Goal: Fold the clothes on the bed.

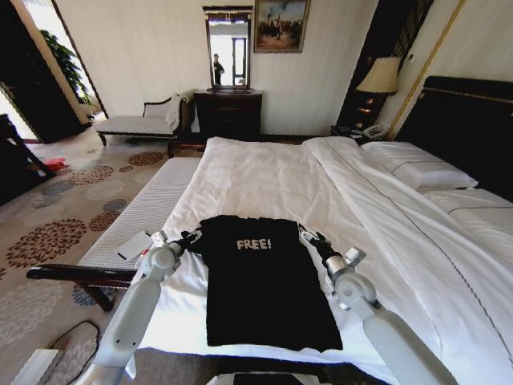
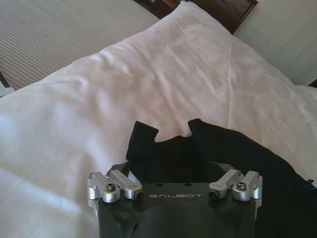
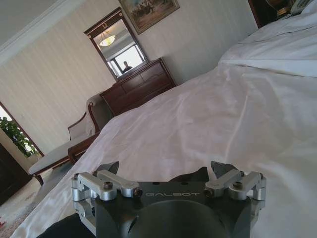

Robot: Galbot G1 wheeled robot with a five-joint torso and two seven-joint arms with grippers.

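Two grippers are working at the collar end of the black T-shirt [image 1: 260, 281], which is lying flat, chest up with the "FREE!" lettering showing, on the near part of the bed [image 1: 264, 172], its hem toward the robot. Nearest, both arms are reaching forward on either side of the shirt's body. The left gripper [image 1: 192, 237] is sitting at the left shoulder; in the left wrist view its fingers are lying wide apart, with the black fabric [image 2: 198, 153] bunched between and beyond them, but whether the pads are actually biting cloth is hidden. The right gripper [image 1: 309, 237] is sitting at the right shoulder, its fingertips [image 3: 110, 167] likewise spread, a dark fold of shirt rising between them.

Judging from this, the step in hand is folding in the left sleeve. Doing it well is likely calling for the left gripper to pinch only the shirt, not the white sheet under it, and for the sleeve to be laid inward evenly so the fold runs straight. Lifting gently would be keeping the rest of the shirt from dragging.

Farther off, the white duvet [image 1: 385, 192] and pillows [image 1: 417, 167] are lying toward the headboard [image 1: 473, 128].
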